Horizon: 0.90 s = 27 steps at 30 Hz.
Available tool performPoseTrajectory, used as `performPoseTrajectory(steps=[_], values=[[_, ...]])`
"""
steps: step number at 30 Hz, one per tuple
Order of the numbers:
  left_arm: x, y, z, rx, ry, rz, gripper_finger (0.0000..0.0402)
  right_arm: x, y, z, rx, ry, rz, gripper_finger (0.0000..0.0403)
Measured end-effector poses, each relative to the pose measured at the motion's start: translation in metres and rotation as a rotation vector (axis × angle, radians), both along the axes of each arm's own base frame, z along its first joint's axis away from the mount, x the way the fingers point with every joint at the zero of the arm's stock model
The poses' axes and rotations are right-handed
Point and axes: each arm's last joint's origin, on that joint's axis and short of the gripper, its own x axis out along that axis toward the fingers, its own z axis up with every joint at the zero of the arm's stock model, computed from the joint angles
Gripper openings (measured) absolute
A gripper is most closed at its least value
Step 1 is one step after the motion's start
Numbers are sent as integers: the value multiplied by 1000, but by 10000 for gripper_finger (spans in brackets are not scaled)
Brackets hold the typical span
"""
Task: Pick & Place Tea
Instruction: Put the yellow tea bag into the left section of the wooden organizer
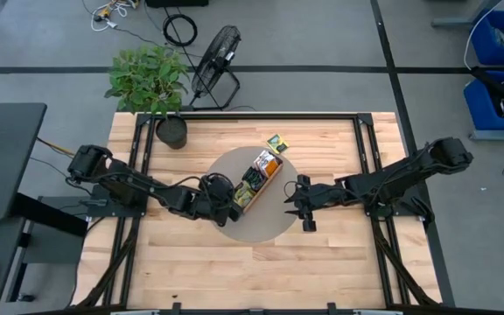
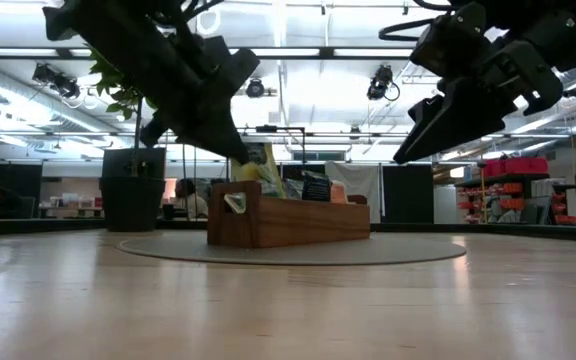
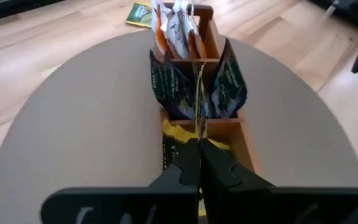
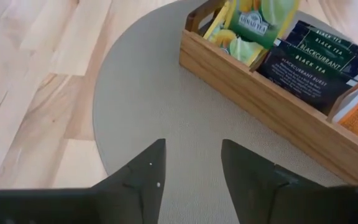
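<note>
Placing step in hand: left claw pinched narrow on a yellow tea packet over the wooden tray's end compartment, right claw parted and empty beside the tray; next, release cleanly.

Left arm reached inward from the left, elbow bent, left pincer angled downward with fingers pressed fully together. Right arm stretched in from the right, right pincer raised, tilted down, fingers parted.
</note>
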Motion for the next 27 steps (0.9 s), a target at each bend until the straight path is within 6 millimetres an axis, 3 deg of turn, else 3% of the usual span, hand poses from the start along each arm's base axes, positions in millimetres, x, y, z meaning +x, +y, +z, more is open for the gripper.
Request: performPoseTrajectory(steps=[15, 27], values=[[6, 14, -4, -146, 5, -53, 1, -1, 0, 5, 3, -25, 1, 162], [7, 12, -7, -193, 4, -70, 9, -1, 0, 5, -3, -25, 6, 162]])
